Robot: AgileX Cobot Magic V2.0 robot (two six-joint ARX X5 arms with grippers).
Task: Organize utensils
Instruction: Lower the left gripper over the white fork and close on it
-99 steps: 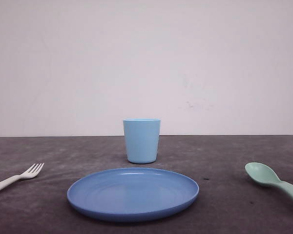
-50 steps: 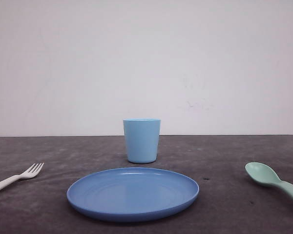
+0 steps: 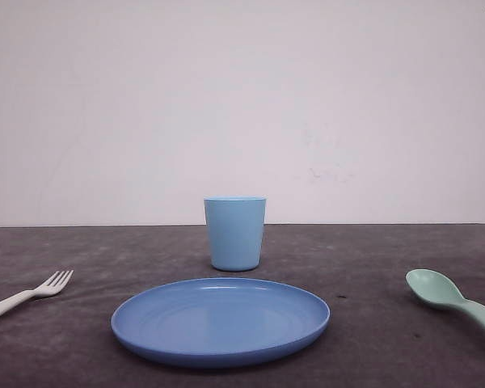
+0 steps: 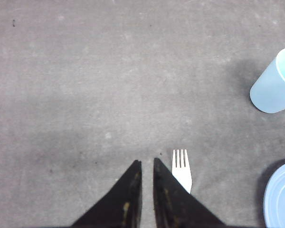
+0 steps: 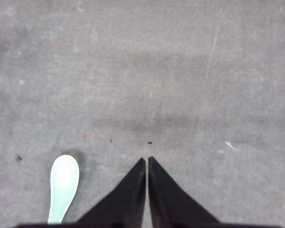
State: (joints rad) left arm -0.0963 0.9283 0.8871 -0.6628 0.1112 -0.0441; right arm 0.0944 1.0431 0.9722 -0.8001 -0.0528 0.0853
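Note:
The white fork [image 3: 32, 293] lies on the grey table at the left, tines pointing toward the plate's far side. At the right lies the mint-green spoon [image 3: 449, 297], its bowl pointing left and away. In the left wrist view my left gripper [image 4: 145, 162] hovers above the table just beside the fork [image 4: 181, 172], its jaws almost together with a thin slit and nothing between them. My right gripper [image 5: 147, 159] hangs shut and empty above bare table. The spoon [image 5: 64, 186] lies a little to its side.
A round blue plate [image 3: 220, 343] sits at the front centre, with a light blue cup [image 3: 235, 233] upright behind it. The cup [image 4: 274, 88] and the plate rim [image 4: 278, 197] are in the left wrist view beyond the fork. A white wall closes off the back.
A small dark edge has come into the front view's top right corner. Fork, spoon, plate and cup have not moved.

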